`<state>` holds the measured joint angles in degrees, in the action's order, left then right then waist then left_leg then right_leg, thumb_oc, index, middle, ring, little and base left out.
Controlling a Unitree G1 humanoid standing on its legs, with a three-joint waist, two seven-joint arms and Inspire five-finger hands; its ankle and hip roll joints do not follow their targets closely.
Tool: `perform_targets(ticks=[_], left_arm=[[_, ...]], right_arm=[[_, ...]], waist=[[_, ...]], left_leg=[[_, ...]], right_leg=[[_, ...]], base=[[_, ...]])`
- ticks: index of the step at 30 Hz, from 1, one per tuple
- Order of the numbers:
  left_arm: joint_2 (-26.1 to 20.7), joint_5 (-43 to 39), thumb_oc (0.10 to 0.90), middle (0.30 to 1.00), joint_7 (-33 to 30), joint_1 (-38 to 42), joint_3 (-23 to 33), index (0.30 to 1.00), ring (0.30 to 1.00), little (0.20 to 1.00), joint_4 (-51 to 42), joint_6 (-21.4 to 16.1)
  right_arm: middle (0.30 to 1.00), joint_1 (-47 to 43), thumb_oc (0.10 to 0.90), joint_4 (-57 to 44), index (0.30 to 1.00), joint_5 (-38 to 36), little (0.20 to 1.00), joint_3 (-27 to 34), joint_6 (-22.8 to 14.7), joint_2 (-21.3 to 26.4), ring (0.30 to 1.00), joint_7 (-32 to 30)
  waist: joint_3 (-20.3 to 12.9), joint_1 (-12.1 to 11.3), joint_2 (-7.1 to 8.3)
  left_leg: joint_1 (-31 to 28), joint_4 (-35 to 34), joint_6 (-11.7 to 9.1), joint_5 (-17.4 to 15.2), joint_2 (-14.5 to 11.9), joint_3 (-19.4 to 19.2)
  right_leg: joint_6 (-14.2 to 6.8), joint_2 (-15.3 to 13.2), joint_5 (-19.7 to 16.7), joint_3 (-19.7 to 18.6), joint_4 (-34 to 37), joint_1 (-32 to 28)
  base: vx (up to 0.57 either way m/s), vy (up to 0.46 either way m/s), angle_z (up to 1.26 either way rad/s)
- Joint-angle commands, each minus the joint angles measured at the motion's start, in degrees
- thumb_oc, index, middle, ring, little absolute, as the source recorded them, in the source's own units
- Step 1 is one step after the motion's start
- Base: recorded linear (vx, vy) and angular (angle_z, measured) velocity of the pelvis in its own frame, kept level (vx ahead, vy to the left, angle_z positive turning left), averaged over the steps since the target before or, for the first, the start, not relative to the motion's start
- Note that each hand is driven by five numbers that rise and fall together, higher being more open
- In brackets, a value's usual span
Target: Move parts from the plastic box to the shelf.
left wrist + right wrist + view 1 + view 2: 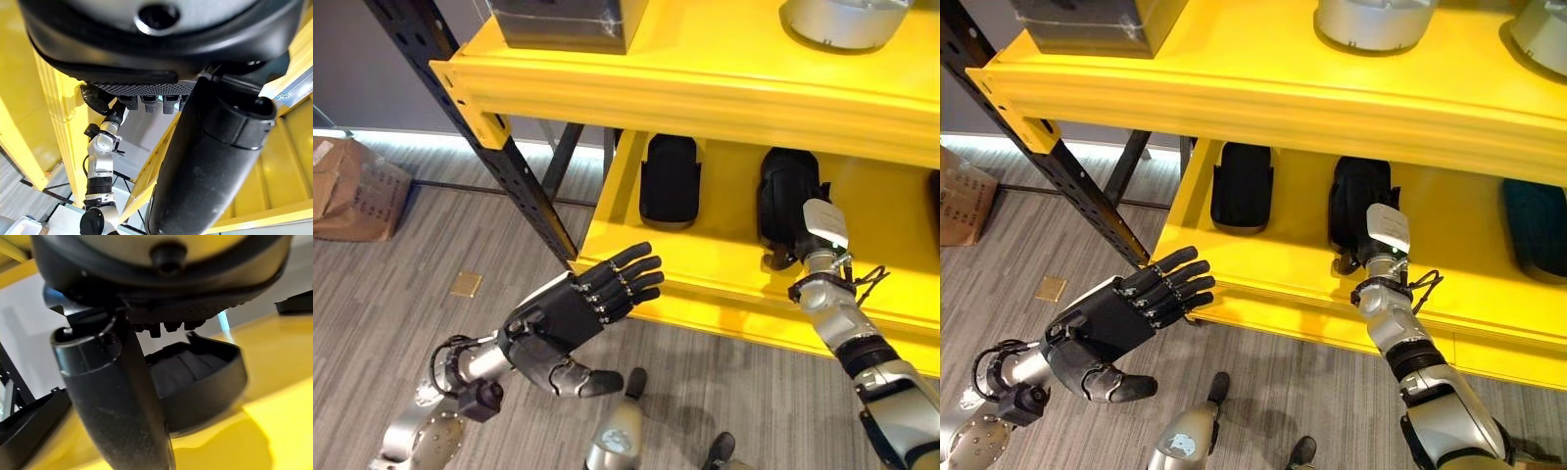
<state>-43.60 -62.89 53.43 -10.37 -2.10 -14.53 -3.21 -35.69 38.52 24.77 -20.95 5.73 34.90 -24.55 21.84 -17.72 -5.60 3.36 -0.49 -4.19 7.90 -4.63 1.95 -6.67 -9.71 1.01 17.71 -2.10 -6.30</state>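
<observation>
Yellow shelf (724, 98), two tiers on a black perforated upright (524, 196), standing on a grey plank floor (401, 294). Upper tier: a dark box-shaped part (563, 20) toward the left and a silver round part (842, 24) further right; the right eye view adds a second silver round part (1542, 34) at the far right edge. Lower tier: black moulded parts lying flat in a row, namely a left black part (668, 181), a middle black part (788, 201), and, in the right eye view, a dark teal-black part (1533, 230) at the far right.

Right hand (1356, 220), reaching into the lower tier, lies over the middle black part; from the head views the hand's dark bulk merges with the part and the fingers cannot be made out. The right wrist view shows what the head views hide: the thumb (115, 406) extended in the foreground, short fingertips (166, 327) just above the part's raised rim, the part resting on the yellow shelf board. The fingers are open and do not clamp the part.

Left hand (573, 313), held in front of the lower tier's front edge, fingers straight and slightly apart, thumb spread, holding nothing. A cardboard box (352, 191) sits on the floor at the far left, and a small brass floor plate (466, 284) lies near the upright.
</observation>
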Motion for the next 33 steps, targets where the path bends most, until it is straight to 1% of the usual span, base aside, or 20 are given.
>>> perform_targets(ticks=[1, 7, 8, 10, 11, 12, 13, 14, 15, 17, 18, 19, 21, 24, 25, 27, 29, 30, 31, 33], left_arm=[[1.66, -7.53, 0.900, 1.000, 2.91, 0.83, -0.12, 1.000, 1.000, 1.000, -5.04, -7.32], [3.10, -7.55, 0.900, 1.000, 1.41, -0.74, -0.56, 1.000, 1.000, 1.000, -5.50, -8.72], [3.55, -7.67, 0.900, 1.000, 0.67, -1.01, -0.73, 1.000, 1.000, 1.000, -5.34, -9.21], [4.65, -6.76, 0.900, 1.000, -0.25, -1.64, -0.99, 1.000, 1.000, 1.000, -5.34, -10.54], [5.51, -6.29, 0.900, 1.000, -1.02, -2.19, -1.11, 1.000, 1.000, 1.000, -5.16, -12.63], [6.06, -6.05, 0.900, 1.000, -1.51, -2.53, -1.14, 1.000, 1.000, 1.000, -5.04, -13.62], [7.13, -5.97, 0.900, 1.000, -2.68, -3.32, -0.88, 1.000, 1.000, 1.000, -4.99, -15.13], [9.19, -6.16, 0.900, 1.000, -5.03, -5.45, 0.25, 1.000, 1.000, 1.000, -4.42, -15.83], [10.88, -4.81, 0.900, 1.000, -9.25, -6.29, 1.14, 1.000, 1.000, 1.000, -3.38, -17.76], [11.80, -5.32, 0.900, 1.000, -10.47, -7.07, 1.77, 1.000, 1.000, 1.000, -2.91, -18.10], [12.94, -7.49, 0.900, 1.000, -9.02, -7.85, 2.28, 1.000, 1.000, 1.000, -2.40, -15.61], [13.81, -8.50, 0.900, 1.000, -8.67, -8.32, 2.48, 1.000, 1.000, 1.000, -1.62, -14.41], [15.34, -10.40, 0.900, 1.000, -9.02, -9.03, 2.44, 1.000, 1.000, 1.000, -0.75, -12.65], [16.91, -8.51, 0.900, 1.000, -9.74, -8.56, 1.72, 1.000, 1.000, 1.000, 0.58, -14.49], [17.18, -8.51, 0.900, 1.000, -9.69, -8.51, 1.34, 1.000, 1.000, 1.000, 0.85, -14.84], [17.33, -9.36, 0.900, 1.000, -9.59, -8.38, 1.31, 1.000, 1.000, 1.000, 1.16, -14.70], [17.30, -9.78, 0.900, 1.000, -9.98, -8.25, 1.46, 1.000, 1.000, 1.000, 1.13, -14.51], [17.34, -11.10, 0.900, 1.000, -9.83, -8.15, 1.86, 1.000, 1.000, 1.000, 1.21, -13.09], [17.63, -11.72, 0.900, 1.000, -9.09, -7.97, 2.12, 1.000, 1.000, 1.000, 1.42, -12.42], [17.85, -9.88, 0.900, 1.000, -10.08, -7.59, 2.42, 1.000, 1.000, 1.000, 1.53, -13.01]], right_arm=[[1.000, -2.63, 0.900, -5.94, 1.000, 5.18, 1.000, 1.55, -5.16, 5.33, 1.000, -8.16], [1.000, 1.38, 0.900, -15.04, 1.000, 7.45, 1.000, 3.36, -8.20, 4.33, 1.000, -15.40], [1.000, 3.08, 0.900, -17.72, 1.000, 6.96, 1.000, 4.30, -9.93, 3.41, 1.000, -17.25], [1.000, 5.63, 0.900, -21.11, 1.000, 7.07, 1.000, 5.40, -11.88, 2.09, 1.000, -17.94], [1.000, 7.77, 0.900, -23.47, 1.000, 7.25, 1.000, 6.10, -14.02, 1.24, 1.000, -18.43], [1.000, 9.28, 0.900, -25.00, 1.000, 7.19, 1.000, 6.51, -14.91, 0.76, 1.000, -18.67], [1.000, 12.43, 0.900, -27.84, 1.000, 6.31, 1.000, 7.44, -17.48, -0.21, 1.000, -18.88], [1.000, 19.30, 0.900, -33.24, 1.000, 5.34, 1.000, 8.92, -23.00, -2.29, 1.000, -16.19], [1.000, 23.32, 0.900, -38.31, 1.000, 0.47, 1.000, 9.59, -25.40, -3.25, 1.000, -13.52], [1.000, 26.20, 0.900, -41.78, 1.000, -1.47, 1.000, 10.69, -26.86, -3.97, 1.000, -11.03], [1.000, 28.58, 0.900, -44.35, 1.000, -2.83, 1.000, 11.14, -27.91, -4.47, 1.000, -9.90], [1.000, 30.09, 0.900, -45.82, 1.000, -5.44, 1.000, 11.37, -28.97, -4.70, 1.000, -8.54], [1.000, 33.79, 0.900, -48.92, 1.000, -14.21, 1.000, 11.92, -29.74, -5.50, 1.000, -4.40], [1.000, 38.12, 0.900, -50.13, 1.000, -23.08, 1.000, 12.65, -32.39, -7.37, 1.000, 0.82], [1.000, 40.04, 0.900, -50.69, 1.000, -26.39, 1.000, 13.34, -33.98, -7.86, 1.000, 3.06], [1.000, 42.40, 0.900, -51.46, 1.000, -35.79, 1.000, 14.57, -34.67, -8.80, 1.000, 7.84], [1.000, 43.12, 0.900, -51.53, 1.000, -41.24, 1.000, 15.13, -34.14, -9.31, 1.000, 10.93], [1.000, 44.33, 0.900, -51.68, 1.000, -49.04, 1.000, 16.08, -32.59, -9.98, 1.000, 16.37], [1.000, 44.88, 0.900, -51.45, 1.000, -54.47, 1.000, 16.35, -30.04, -10.79, 1.000, 19.61], [1.000, 45.19, 0.900, -50.46, 1.000, -60.84, 1.000, 16.68, -26.75, -11.76, 1.000, 24.07]], waist=[[-2.84, -0.35, 1.64], [-3.02, 1.00, 1.64], [-3.14, 1.66, 1.68], [-3.34, 2.34, 1.78], [-3.53, 2.84, 1.87], [-3.71, 3.07, 1.91], [-4.01, 3.71, 2.02], [-5.01, 4.92, 2.46], [-5.63, 6.20, 3.02], [-6.21, 7.04, 3.44], [-6.66, 7.75, 3.81], [-6.99, 8.38, 4.12], [-7.79, 9.75, 4.88], [-8.96, 12.03, 5.95], [-9.39, 13.04, 6.31], [-10.02, 14.42, 6.77], [-10.33, 15.09, 6.98], [-10.75, 15.89, 7.22], [-11.11, 16.27, 7.37], [-11.58, 16.65, 7.56]], left_leg=[[0.94, 1.43, 2.00, -4.62, 1.55, 1.62], [0.65, 1.53, 2.14, -5.00, 1.39, 0.96], [0.44, 1.50, 2.20, -5.15, 1.29, 0.71], [0.18, 1.52, 2.24, -5.32, 1.18, 0.28], [-0.01, 1.55, 2.24, -5.40, 1.02, -0.05], [-0.15, 1.53, 2.24, -5.43, 0.90, -0.25], [-0.46, 1.44, 2.25, -5.50, 0.66, -0.66], [-1.10, 1.17, 2.22, -5.61, 0.20, -1.73], [-1.70, 1.09, 2.16, -5.84, -0.21, -2.69], [-2.20, 1.04, 2.12, -6.09, -0.46, -3.42], [-2.60, 0.96, 2.04, -6.23, -0.70, -4.18], [-2.94, 0.83, 1.94, -6.32, -0.95, -4.81], [-3.87, 0.41, 1.84, -6.59, -1.33, -6.22], [-4.94, -0.30, 1.67, -6.87, -1.83, -8.22], [-5.48, -0.60, 1.64, -7.09, -2.05, -9.17], [-6.27, -0.85, 1.61, -7.45, -2.30, -10.47], [-6.77, -1.11, 1.58, -7.61, -2.42, -11.11], [-7.57, -1.44, 1.60, -7.90, -2.54, -11.99], [-7.95, -1.66, 1.57, -8.02, -2.63, -12.40], [-8.61, -2.24, 1.47, -8.03, -2.69, -12.83]], right_leg=[[2.75, 2.11, 4.02, 2.31, -7.26, 3.59], [2.69, 2.08, 4.04, 1.38, -6.85, 3.62], [2.67, 2.13, 4.02, 0.91, -6.78, 3.70], [2.69, 2.21, 4.00, 0.46, -6.54, 3.62], [2.68, 2.25, 3.97, 0.10, -6.42, 3.60], [2.66, 2.26, 3.95, -0.10, -6.32, 3.56], [2.60, 2.27, 3.88, -0.45, -6.04, 3.41], [2.32, 2.26, 3.60, -1.31, -5.40, 3.18], [2.08, 2.15, 3.27, -2.01, -4.83, 3.00], [1.85, 2.09, 2.98, -2.50, -4.34, 2.81], [1.72, 2.04, 2.65, -2.92, -3.70, 2.68], [1.61, 2.05, 2.48, -3.31, -3.26, 2.59], [1.20, 2.00, 1.91, -4.17, -2.05, 2.28], [0.86, 2.15, 1.36, -5.78, -0.72, 2.18], [0.73, 2.25, 1.25, -6.42, -0.21, 2.07], [0.65, 2.41, 1.10, -7.37, 0.44, 1.89], [0.62, 2.49, 1.05, -7.81, 0.81, 1.75], [0.65, 2.61, 0.96, -8.29, 1.40, 1.40], [0.63, 2.61, 0.79, -8.54, 1.96, 1.20], [0.61, 2.63, 0.40, -8.69, 2.93, 0.78]], base=[[0.00, 0.000, 0.00], [-0.01, 0.022, -0.02], [-0.01, 0.041, -0.06], [0.00, 0.048, -0.04], [0.00, 0.050, -0.11], [0.01, 0.064, -0.16], [0.02, 0.090, -0.17], [0.02, 0.109, -0.31], [0.01, 0.085, -0.37], [0.01, 0.037, -0.27], [0.01, 0.033, -0.24], [0.01, 0.032, -0.31], [0.01, 0.026, -0.42], [0.00, 0.022, -0.38], [0.00, 0.027, -0.39], [0.01, 0.022, -0.42], [0.02, 0.014, -0.35], [0.02, 0.012, -0.23], [0.03, 0.007, -0.14], [0.02, -0.005, -0.07]])
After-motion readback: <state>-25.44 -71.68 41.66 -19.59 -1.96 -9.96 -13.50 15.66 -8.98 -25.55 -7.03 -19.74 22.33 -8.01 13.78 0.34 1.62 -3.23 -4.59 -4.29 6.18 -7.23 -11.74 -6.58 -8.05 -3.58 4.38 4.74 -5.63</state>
